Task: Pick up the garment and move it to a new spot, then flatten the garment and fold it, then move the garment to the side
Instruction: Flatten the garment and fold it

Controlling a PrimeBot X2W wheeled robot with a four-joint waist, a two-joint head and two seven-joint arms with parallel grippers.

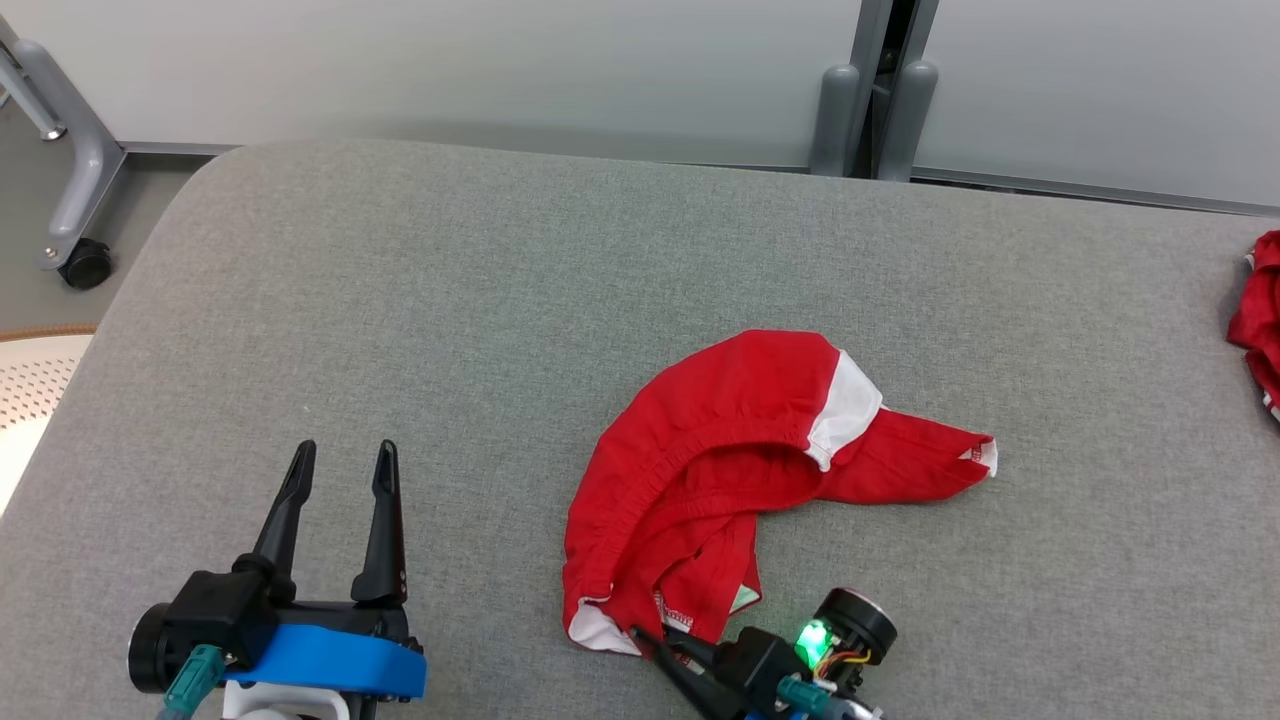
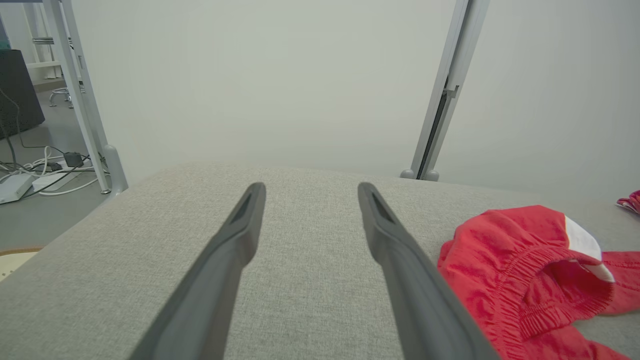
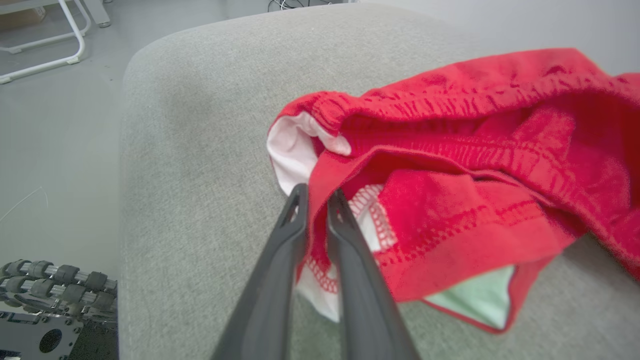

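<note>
Currently pinching the near hem of the red garment (image 1: 720, 470) with the right gripper (image 3: 317, 192): fingers pressed almost together, a fold of cloth clamped between them. Lying crumpled on the grey pad (image 1: 400, 300), right of centre, with the elastic waistband uppermost and white panels at the far and near ends. Left gripper (image 1: 345, 448): fingers spread wide over bare pad, well left of the garment, touching no cloth. Second red cloth (image 1: 1260, 310): at the pad's right edge, well apart.
</note>
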